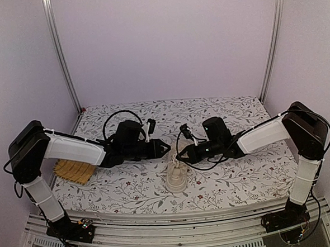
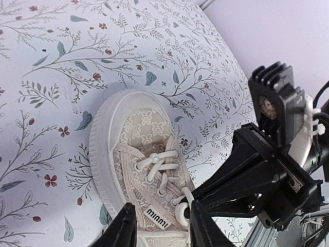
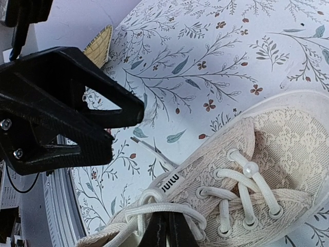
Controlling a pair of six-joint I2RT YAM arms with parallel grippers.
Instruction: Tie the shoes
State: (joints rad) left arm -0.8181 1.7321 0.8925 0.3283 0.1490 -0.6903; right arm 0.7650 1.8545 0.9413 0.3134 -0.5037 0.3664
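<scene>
A cream lace-up sneaker (image 1: 176, 177) stands on the floral tablecloth near the front middle, toe toward the near edge. My left gripper (image 2: 162, 229) hangs open over its tongue, one finger on each side of the labelled tab, gripping nothing; from above the left gripper (image 1: 167, 148) sits just left of the shoe. My right gripper (image 3: 167, 232) is shut at the top of the lacing, a pale lace loop (image 3: 169, 208) drawn across its tips. In the left wrist view the right gripper (image 2: 191, 199) meets the lace loop (image 2: 181, 212) beside my right-hand finger. A loose lace end (image 3: 149, 148) lies on the cloth.
A yellow woven mat (image 1: 75, 171) lies at the left edge of the table under the left arm; the mat (image 3: 100, 43) also shows far off in the right wrist view. The two grippers nearly touch above the shoe. Aluminium frame posts stand at the back corners.
</scene>
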